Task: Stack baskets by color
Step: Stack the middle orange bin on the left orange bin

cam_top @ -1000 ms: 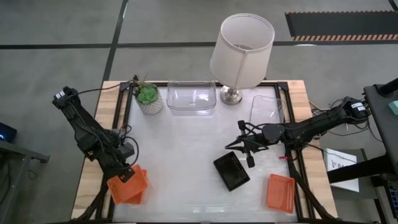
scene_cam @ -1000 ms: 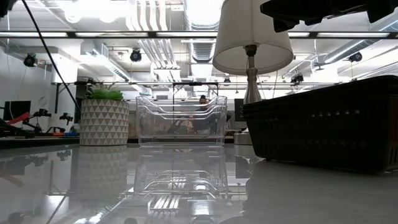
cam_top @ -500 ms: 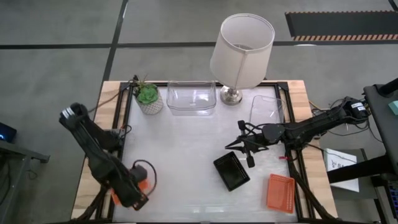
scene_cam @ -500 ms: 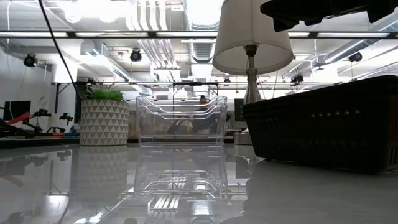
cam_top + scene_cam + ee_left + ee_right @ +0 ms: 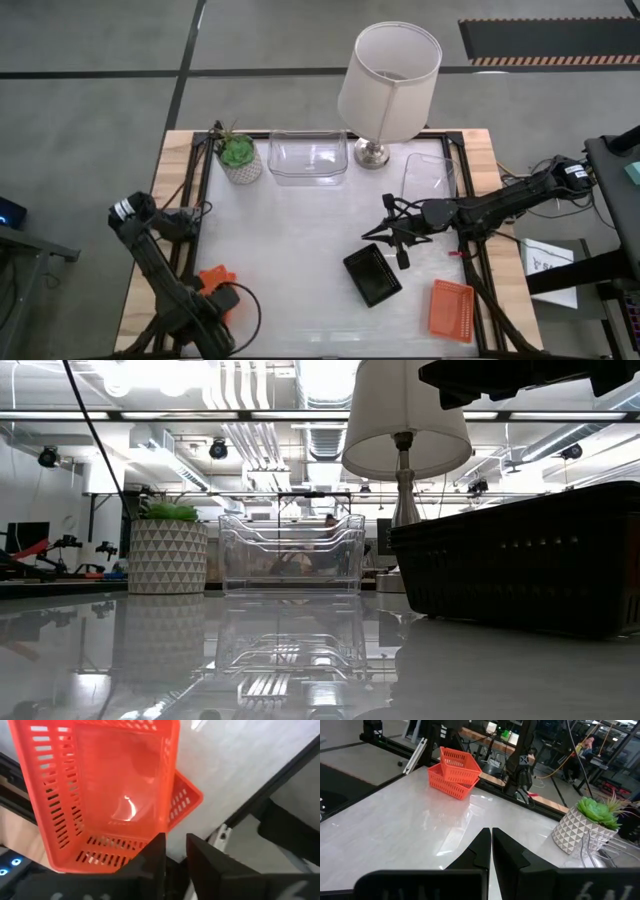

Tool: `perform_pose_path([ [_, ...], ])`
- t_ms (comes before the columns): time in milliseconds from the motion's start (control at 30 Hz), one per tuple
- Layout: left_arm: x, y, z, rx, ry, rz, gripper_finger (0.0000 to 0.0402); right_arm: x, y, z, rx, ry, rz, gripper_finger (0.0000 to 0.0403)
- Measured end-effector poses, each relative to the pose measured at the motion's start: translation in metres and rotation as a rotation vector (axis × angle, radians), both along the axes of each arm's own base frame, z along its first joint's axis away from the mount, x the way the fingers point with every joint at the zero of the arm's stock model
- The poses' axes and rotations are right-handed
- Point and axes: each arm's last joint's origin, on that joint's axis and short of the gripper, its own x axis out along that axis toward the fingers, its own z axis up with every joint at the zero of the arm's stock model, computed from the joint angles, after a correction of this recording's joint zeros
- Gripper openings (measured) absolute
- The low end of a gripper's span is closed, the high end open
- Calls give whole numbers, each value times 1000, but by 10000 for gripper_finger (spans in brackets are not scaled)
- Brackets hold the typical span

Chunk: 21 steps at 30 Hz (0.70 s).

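Two orange mesh baskets (image 5: pixel 105 785) (image 5: pixel 214 278) lie nested at the near left corner, the upper one askew in the lower one (image 5: pixel 185 800). My left gripper (image 5: pixel 175 845) points down over the stack's end, its fingers a narrow gap apart with nothing between them. A third orange basket (image 5: pixel 451 310) rests at the near right. A black basket (image 5: pixel 372 275) sits right of centre. My right gripper (image 5: pixel 400 250) (image 5: pixel 490 840) hangs shut and level just beyond it. Clear baskets stand at the far edge (image 5: pixel 308 158) and at the right (image 5: pixel 430 175). My left gripper comes from above. One fingertip (image 5: pixel 159 842) shows right at the end of the upper orange basket's side rim (image 5: pixel 164 822). Whether it touches that rim, I cannot tell. The basket rests in the lower one.
A white lamp (image 5: pixel 390 70) and a potted green plant (image 5: pixel 238 155) stand along the far edge beside the clear basket. The black table frame (image 5: pixel 205 190) runs along the sides. The white tabletop (image 5: pixel 300 240) between the things is bare.
My left arm has swung toward the table's near edge and now lies over the near part of the orange stack. The two orange baskets stay in the same corner. My right arm has kept still.
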Motion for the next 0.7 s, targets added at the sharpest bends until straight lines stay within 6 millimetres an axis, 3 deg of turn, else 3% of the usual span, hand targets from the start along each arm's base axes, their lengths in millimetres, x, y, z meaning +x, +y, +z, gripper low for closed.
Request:
perform_pose_path([
  [233, -11, -3, -8, 71, -54, -95, 103, 0, 0, 0, 8, 2, -2, 9],
  [500, -14, -8, -13, 64, -83, -95, 105, 0, 0, 0, 10, 3, -2, 9],
  [700, -15, -8, -30, 75, -86, -98, 105, 0, 0, -1, 9, 8, -2, 9],
])
